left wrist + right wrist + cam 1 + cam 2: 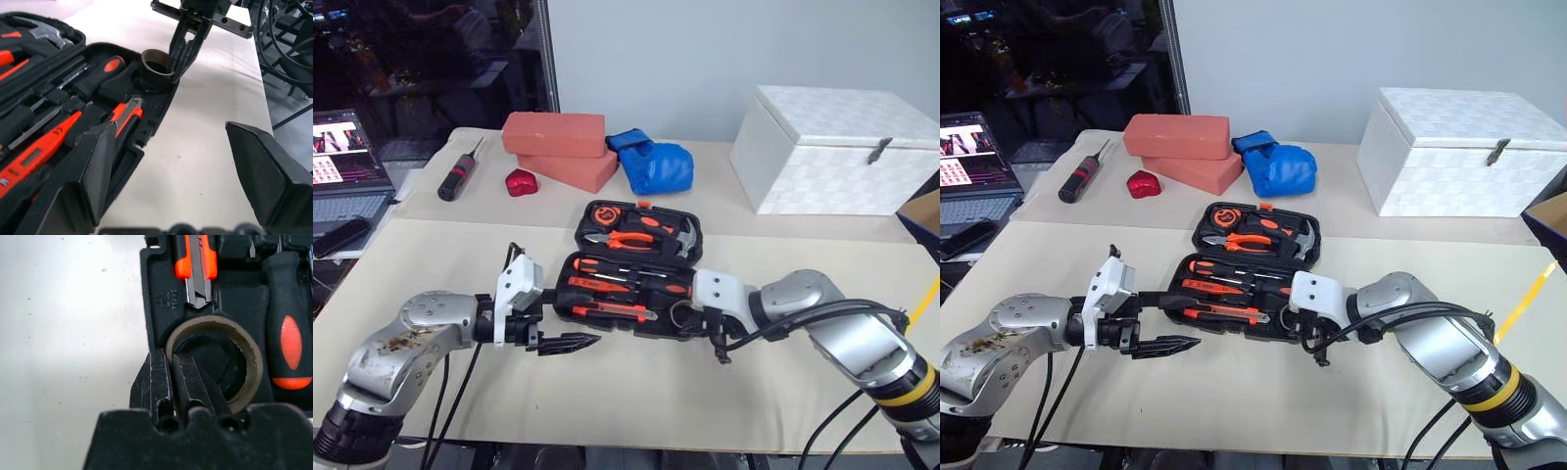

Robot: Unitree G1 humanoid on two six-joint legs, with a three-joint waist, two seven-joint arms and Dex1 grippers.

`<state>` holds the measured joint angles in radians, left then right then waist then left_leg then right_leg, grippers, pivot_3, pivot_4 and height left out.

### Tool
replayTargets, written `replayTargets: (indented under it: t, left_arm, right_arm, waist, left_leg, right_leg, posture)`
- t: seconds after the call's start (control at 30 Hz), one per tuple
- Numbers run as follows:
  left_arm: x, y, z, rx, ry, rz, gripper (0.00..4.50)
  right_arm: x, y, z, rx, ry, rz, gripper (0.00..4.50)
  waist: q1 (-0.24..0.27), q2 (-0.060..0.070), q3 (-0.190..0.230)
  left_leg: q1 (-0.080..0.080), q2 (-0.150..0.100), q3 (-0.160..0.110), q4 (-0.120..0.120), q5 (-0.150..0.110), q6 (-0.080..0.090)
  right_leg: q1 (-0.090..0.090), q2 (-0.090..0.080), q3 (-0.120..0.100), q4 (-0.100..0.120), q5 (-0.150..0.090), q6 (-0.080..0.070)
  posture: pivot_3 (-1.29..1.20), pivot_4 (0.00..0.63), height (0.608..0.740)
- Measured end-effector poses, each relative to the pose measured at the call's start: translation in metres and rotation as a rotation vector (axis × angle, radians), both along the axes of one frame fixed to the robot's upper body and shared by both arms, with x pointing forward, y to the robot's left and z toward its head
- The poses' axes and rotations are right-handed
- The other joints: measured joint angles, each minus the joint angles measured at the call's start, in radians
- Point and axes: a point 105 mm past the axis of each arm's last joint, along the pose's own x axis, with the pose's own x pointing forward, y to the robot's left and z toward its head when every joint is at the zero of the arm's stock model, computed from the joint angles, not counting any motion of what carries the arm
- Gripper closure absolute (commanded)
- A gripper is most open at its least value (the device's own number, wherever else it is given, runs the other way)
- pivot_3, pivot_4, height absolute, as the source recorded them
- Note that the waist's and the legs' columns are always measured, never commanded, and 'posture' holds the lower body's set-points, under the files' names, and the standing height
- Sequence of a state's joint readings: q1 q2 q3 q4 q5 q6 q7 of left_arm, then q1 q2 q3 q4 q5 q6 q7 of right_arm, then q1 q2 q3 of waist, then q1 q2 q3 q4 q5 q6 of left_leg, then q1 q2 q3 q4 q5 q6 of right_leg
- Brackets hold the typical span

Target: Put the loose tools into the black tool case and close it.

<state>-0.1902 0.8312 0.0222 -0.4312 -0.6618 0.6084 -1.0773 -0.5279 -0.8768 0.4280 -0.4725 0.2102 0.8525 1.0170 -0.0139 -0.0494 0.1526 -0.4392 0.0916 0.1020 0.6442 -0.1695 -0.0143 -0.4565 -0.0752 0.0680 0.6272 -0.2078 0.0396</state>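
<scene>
the right pincer (171,382) is pinched shut on the wall of the tape ring (244,340), one finger inside and one outside, seating it in the round recess at the near right corner of the open black tool case (582,318) on the counter (431,264). screwdrivers (607,284) and utility knife (607,310) already lie in their slots. the left pincer (570,343) hangs spread wide and empty beside the case, probably waiting to fold the lid.

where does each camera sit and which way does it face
Left and right eye views: on the head, looking forward and down at the open black moulded-plastic tool case on the beige table, both arms showing.
Left wrist view: along the open left gripper, facing the case's corner.
Right wrist view: above the right gripper, shut on the grey-tan tape ring.
Both wrist views share that ring.
</scene>
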Motion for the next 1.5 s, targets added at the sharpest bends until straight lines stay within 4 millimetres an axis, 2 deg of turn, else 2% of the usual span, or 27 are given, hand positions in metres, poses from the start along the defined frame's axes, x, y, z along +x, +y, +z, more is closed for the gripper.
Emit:
replayTargets:
  t: [0.33, 0.37, 0.43, 0.47, 0.67, 0.9, 1.0, 1.1, 1.23, 1.3, 1.4, 1.5]
  left_arm:
    - [0.001, 0.001, -0.001, 0.006, 0.0, 0.005, 0.7]
    - [0.001, 0.001, -0.001, 0.006, 0.0, 0.005, 0.7]
    - [0.001, 0.002, -0.002, 0.007, 0.003, 0.006, 0.7]
    - [0.001, 0.002, -0.003, 0.007, 0.006, 0.007, 0.7]
    - [0.0, 0.003, -0.003, 0.006, 0.009, 0.012, 0.7]
    - [0.004, 0.002, -0.003, -0.02, 0.004, 0.039, 0.7]
    - [0.012, 0.002, 0.0, -0.054, -0.005, 0.077, 0.7]
    - [0.027, 0.002, 0.011, -0.122, -0.03, 0.149, 0.7]
    - [0.078, 0.006, 0.034, -0.251, -0.05, 0.406, 0.7]
    - [0.099, 0.011, 0.04, -0.24, -0.06, 0.513, 0.7]
    - [0.146, 0.012, 0.04, -0.169, 0.023, 0.692, 0.7]
    - [0.175, 0.009, 0.032, -0.107, 0.112, 0.763, 0.7]
  right_arm:
    - [0.003, 0.006, -0.004, -0.007, 0.007, 0.021, 4.44]
    - [0.002, 0.005, -0.004, -0.011, 0.008, 0.025, 3.77]
    - [0.003, 0.003, -0.003, -0.015, 0.004, 0.023, 3.36]
    - [0.004, 0.002, -0.003, -0.015, 0.002, 0.019, 2.97]
    - [-0.005, 0.003, 0.007, 0.077, 0.027, 0.023, 2.97]
    - [-0.011, 0.01, 0.036, 0.299, 0.002, -0.024, 2.97]
    - [-0.009, 0.015, 0.051, 0.408, -0.035, -0.073, 2.97]
    - [0.002, 0.013, 0.065, 0.513, -0.089, -0.188, 2.97]
    - [0.046, -0.009, 0.089, 0.576, -0.28, -0.5, 2.97]
    - [0.06, -0.021, 0.086, 0.553, -0.275, -0.624, 2.97]
    - [0.084, -0.048, 0.069, 0.458, -0.209, -0.865, 2.97]
    - [0.096, -0.063, 0.059, 0.429, -0.16, -0.989, 2.97]
  waist:
    - [0.0, 0.0, 0.0]
    - [0.0, 0.0, 0.0]
    - [0.003, 0.0, 0.0]
    - [0.004, 0.0, 0.0]
    - [0.004, 0.0, 0.0]
    - [0.0, 0.0, 0.0]
    - [0.001, -0.001, 0.0]
    - [0.001, -0.001, 0.0]
    - [0.003, -0.002, -0.001]
    - [0.002, -0.002, -0.001]
    - [0.006, -0.002, -0.001]
    - [0.002, -0.002, -0.001]
  left_leg:
    - [0.0, 0.0, 0.0, 0.0, 0.0, 0.0]
    - [0.0, 0.0, 0.0, 0.0, 0.0, 0.0]
    - [0.0, 0.0, 0.0, 0.0, 0.0, 0.0]
    - [0.0, 0.0, 0.0, 0.0, 0.0, 0.0]
    - [-0.001, 0.0, 0.0, 0.0, 0.0, 0.0]
    - [0.0, 0.0, 0.0, 0.001, 0.0, 0.0]
    - [0.002, 0.001, 0.003, 0.0, 0.0, 0.0]
    - [0.001, 0.0, 0.001, 0.001, 0.0, 0.0]
    - [0.001, -0.004, -0.005, 0.002, 0.002, 0.0]
    - [0.0, -0.005, -0.006, 0.002, 0.002, 0.0]
    - [-0.001, -0.008, -0.011, 0.002, 0.004, 0.002]
    - [-0.003, -0.009, -0.012, 0.0, 0.004, 0.002]
  right_leg:
    - [0.0, 0.0, 0.0, 0.0, 0.0, 0.0]
    - [0.0, 0.0, 0.0, 0.0, 0.0, 0.0]
    - [0.0, 0.0, 0.0, 0.0, 0.0, 0.0]
    - [0.0, 0.0, 0.0, 0.0, 0.0, 0.0]
    - [0.0, 0.0, 0.0, 0.0, 0.0, -0.001]
    - [-0.001, 0.0, 0.0, 0.002, 0.0, 0.0]
    - [-0.002, 0.0, 0.002, 0.002, 0.003, -0.006]
    - [0.0, 0.0, 0.001, 0.002, 0.003, -0.004]
    - [0.002, 0.0, 0.001, 0.002, 0.004, 0.0]
    - [0.003, 0.0, 0.001, 0.002, 0.005, -0.001]
    - [0.005, 0.0, 0.001, 0.002, 0.007, 0.0]
    - [0.004, 0.0, 0.001, 0.0, 0.009, 0.007]
  posture:
    - [0.0, 0.15, 0.74]
    - [0.0, 0.15, 0.74]
    - [0.0, 0.15, 0.74]
    - [0.0, 0.15, 0.74]
    - [0.0, 0.15, 0.74]
    - [0.0, 0.15, 0.736]
    - [0.0, 0.15, 0.736]
    - [0.0, 0.15, 0.736]
    - [0.0, 0.15, 0.736]
    - [0.0, 0.15, 0.736]
    - [0.0, 0.15, 0.736]
    - [0.0, 0.15, 0.736]
